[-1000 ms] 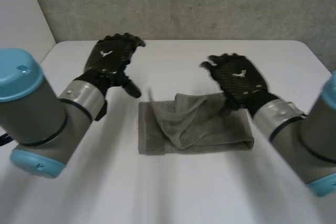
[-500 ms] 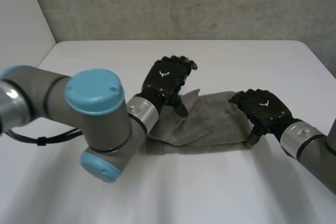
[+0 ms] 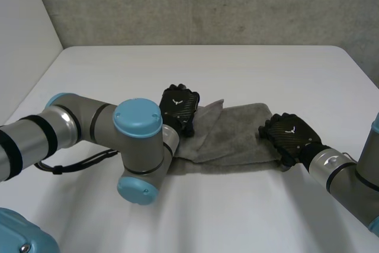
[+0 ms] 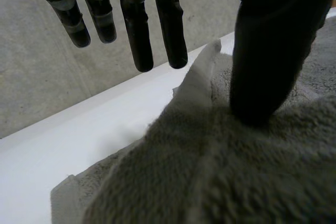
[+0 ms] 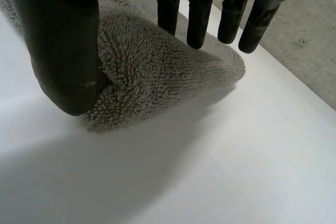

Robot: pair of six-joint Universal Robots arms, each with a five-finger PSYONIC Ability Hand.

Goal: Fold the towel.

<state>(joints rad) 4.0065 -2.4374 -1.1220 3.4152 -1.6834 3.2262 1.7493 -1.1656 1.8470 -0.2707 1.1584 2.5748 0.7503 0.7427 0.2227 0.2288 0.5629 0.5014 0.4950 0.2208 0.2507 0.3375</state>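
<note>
1. Grey terry towel (image 3: 237, 137), rumpled and partly doubled over, lies flat on the white table (image 3: 237, 69) and reaches from one hand to the other.
2. The left hand (image 3: 179, 106), black, sits palm down on the end of the towel nearest its own arm. A loose flap of cloth stands up just beside its fingertips.
3. In the left wrist view, the left hand (image 4: 268, 51) is spread wide. The thumb tip presses down into the towel (image 4: 210, 182), while the straight fingers (image 4: 136, 30) hang apart from the thumb, past the cloth's edge. They are above the bare table (image 4: 94, 129) and grip nothing.
4. A raised ridge of towel runs from the thumb toward those fingertips and ends in a pale corner just short of them.
5. The right hand (image 3: 290, 136) is at the opposite end of the towel, knuckles up, over the towel's end corner.
6. In the right wrist view, the right hand (image 5: 58, 35) is also wide open. Its thumb touches the folded edge of the towel (image 5: 157, 72), and the straight fingers (image 5: 198, 9) hover over the top of the cloth with a clear gap, so nothing is pinched.
7. The rounded end of the towel lies under the right palm, between thumb and fingers, and bare table (image 5: 236, 156) shows beyond it.
8. The left arm's grey joint with its light-blue cap (image 3: 137, 117) lies low over the table just behind the left hand.
9. A rough grey wall (image 3: 207, 4) stands beyond both sets of fingertips, at the table's far edge.
</note>
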